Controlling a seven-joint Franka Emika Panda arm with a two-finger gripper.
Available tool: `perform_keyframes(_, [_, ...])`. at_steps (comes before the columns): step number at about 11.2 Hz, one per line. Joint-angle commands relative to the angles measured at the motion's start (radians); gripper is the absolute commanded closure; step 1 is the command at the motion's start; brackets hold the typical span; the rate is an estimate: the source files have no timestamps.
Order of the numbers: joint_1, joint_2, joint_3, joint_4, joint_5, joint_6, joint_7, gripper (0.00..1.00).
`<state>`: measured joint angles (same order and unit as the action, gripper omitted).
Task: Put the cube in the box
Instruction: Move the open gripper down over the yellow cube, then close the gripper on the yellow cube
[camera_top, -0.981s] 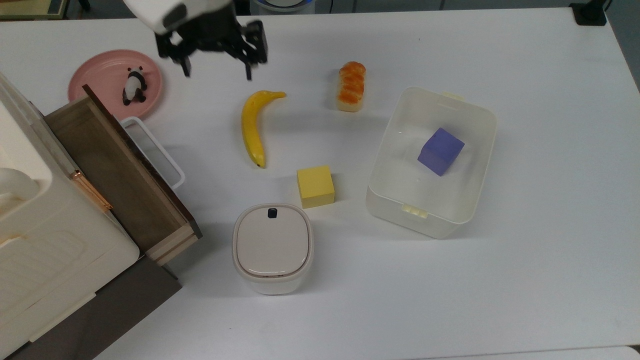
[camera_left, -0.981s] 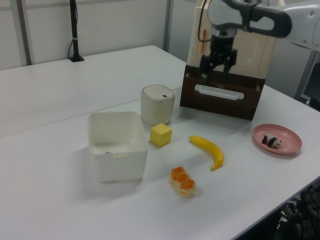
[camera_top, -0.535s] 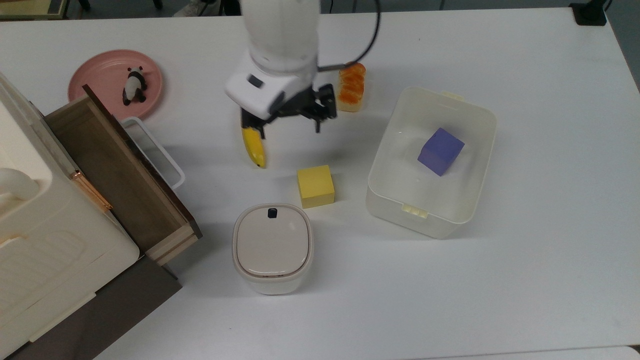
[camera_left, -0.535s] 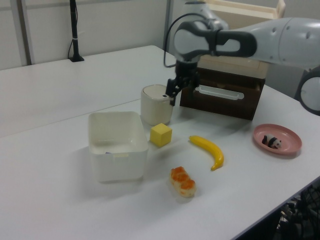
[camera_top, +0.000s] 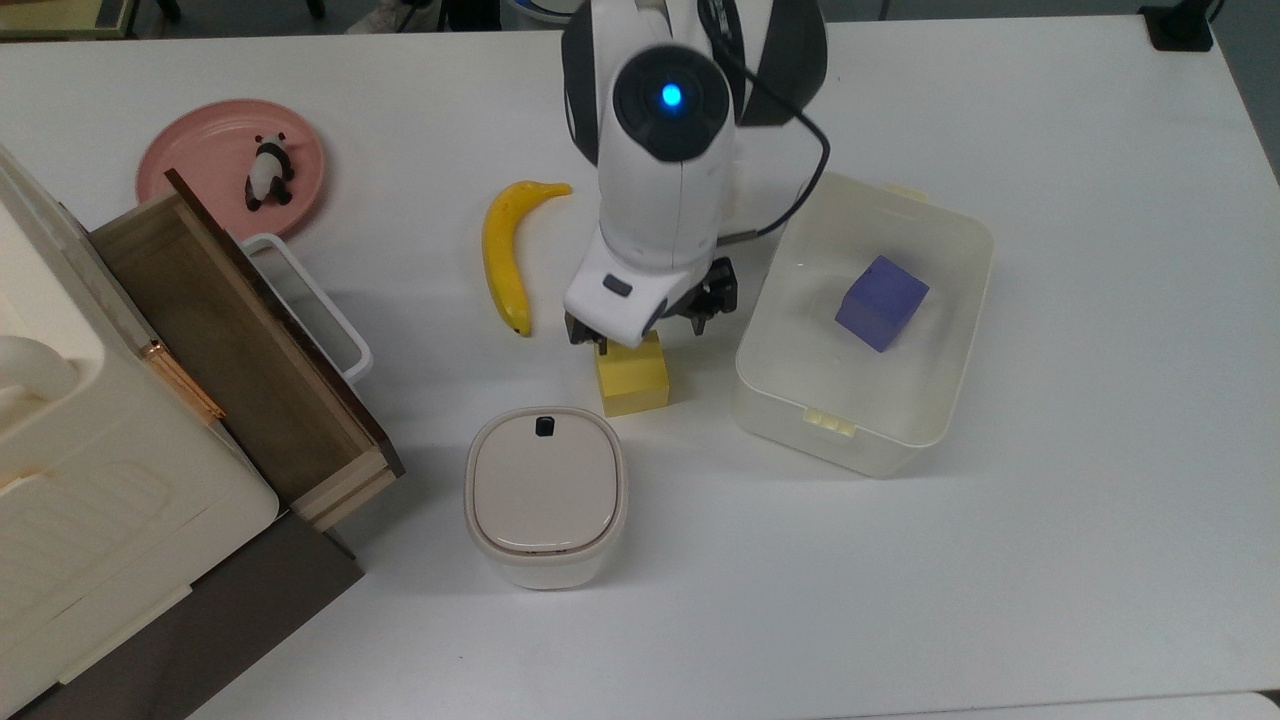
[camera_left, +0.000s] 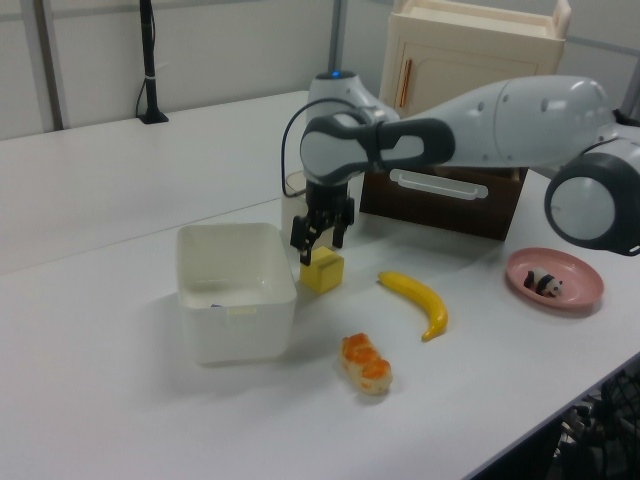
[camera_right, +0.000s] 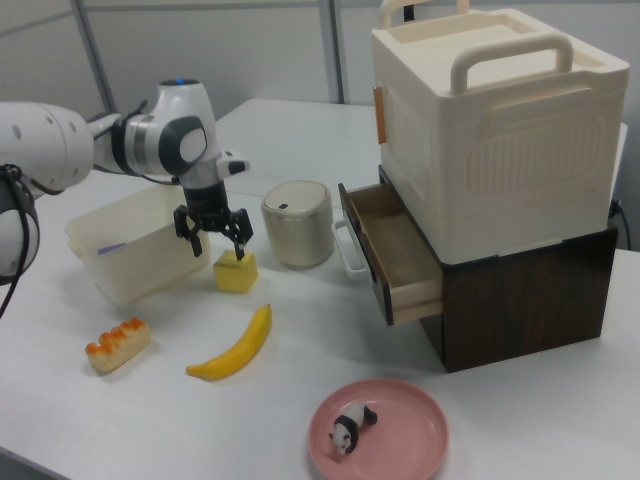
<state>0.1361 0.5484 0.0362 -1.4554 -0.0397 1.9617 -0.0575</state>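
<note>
Worktop (camera_top: 1050, 560): white and wide, carrying everything; nothing lying on it has shifted in the last second.
Arm (camera_top: 665, 170): the big change. A second ago it hung near the pink plate at the far corner in the top view; now it has swung across over the banana and stands above the middle of the worktop.
Cabinet (camera_right: 500, 170): cream case on a dark base, wooden drawer (camera_top: 240, 340) pulled open, untouched.
Box (camera_top: 775, 395): translucent white tub on the top view's right, already holding a purple-blue cube (camera_top: 880, 302); plenty of bare floor left inside, I'd say.
Lidded bin (camera_top: 545, 495): beige, closed, near the yellow block on the side away from the arm.
Banana (camera_top: 503, 255): lying where it was, now uncovered again.
Cube (camera_top: 634, 380): the yellow block sits on the worktop between the bin and the box, not lifted.
End effector (camera_left: 321, 237): fingers spread apart, poised directly over the cube, tips just above its top face in the left view and the right view; not closed on anything.
Meaning: the approach looks finished; what remains, by my reckoning, is to drop down, close on the cube and carry it the short way over the box's rim.
</note>
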Motion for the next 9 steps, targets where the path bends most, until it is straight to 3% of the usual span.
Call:
perform_keyframes(1, [0.008,0.059,-0.01,0.0,-0.022,0.071,-0.022,0.0])
perform_keyframes(2, [0.008,0.073,-0.01,0.0,-0.034,0.077,-0.022,0.0])
perform_keyframes(4, [0.007,0.074,-0.012,0.004,-0.048,0.077,-0.03,0.18])
perform_keyframes(5, [0.005,0.065,-0.013,0.007,-0.046,0.075,-0.05,0.17])
perform_keyframes(6, [0.004,0.049,-0.013,0.006,-0.043,0.069,-0.054,0.0])
perform_keyframes(9, [0.002,0.035,-0.016,0.006,-0.074,0.066,-0.102,0.0])
